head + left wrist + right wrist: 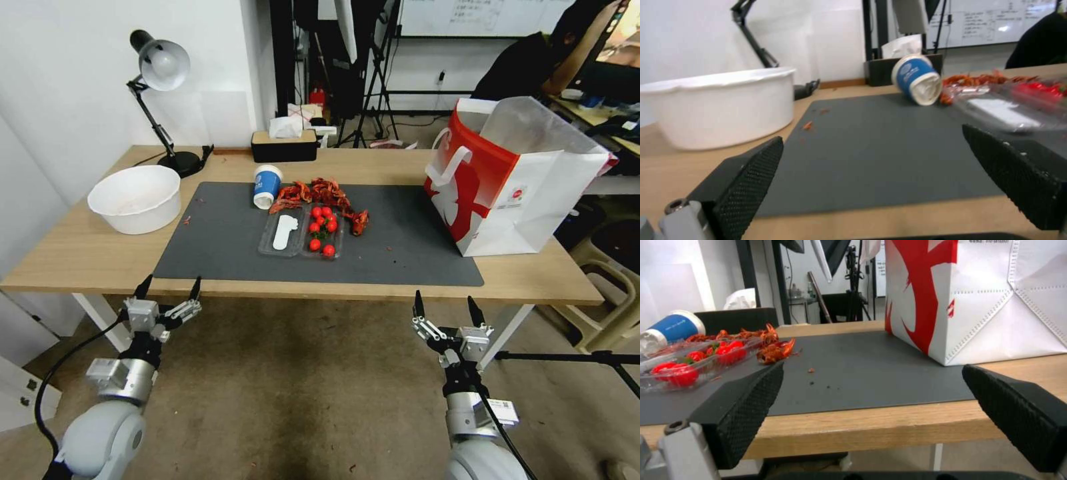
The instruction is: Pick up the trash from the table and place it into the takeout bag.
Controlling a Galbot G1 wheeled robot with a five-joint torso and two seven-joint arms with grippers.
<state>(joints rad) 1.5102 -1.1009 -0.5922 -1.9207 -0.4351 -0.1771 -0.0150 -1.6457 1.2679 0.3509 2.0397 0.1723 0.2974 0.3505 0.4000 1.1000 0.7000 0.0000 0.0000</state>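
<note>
Both claws gape empty off the table's [100, 257] near edge — left gripper [168, 289], right gripper [447, 307] — likely poised toward the tipped blue-and-white paper cup [267, 186].

- big white bowl [135, 198] sitting left of the mat on my feed
- black desk lamp [160, 87] behind it
- tissue box [285, 141] at the far edge
- cherry tomato tray [304, 233] mid-mat
</note>
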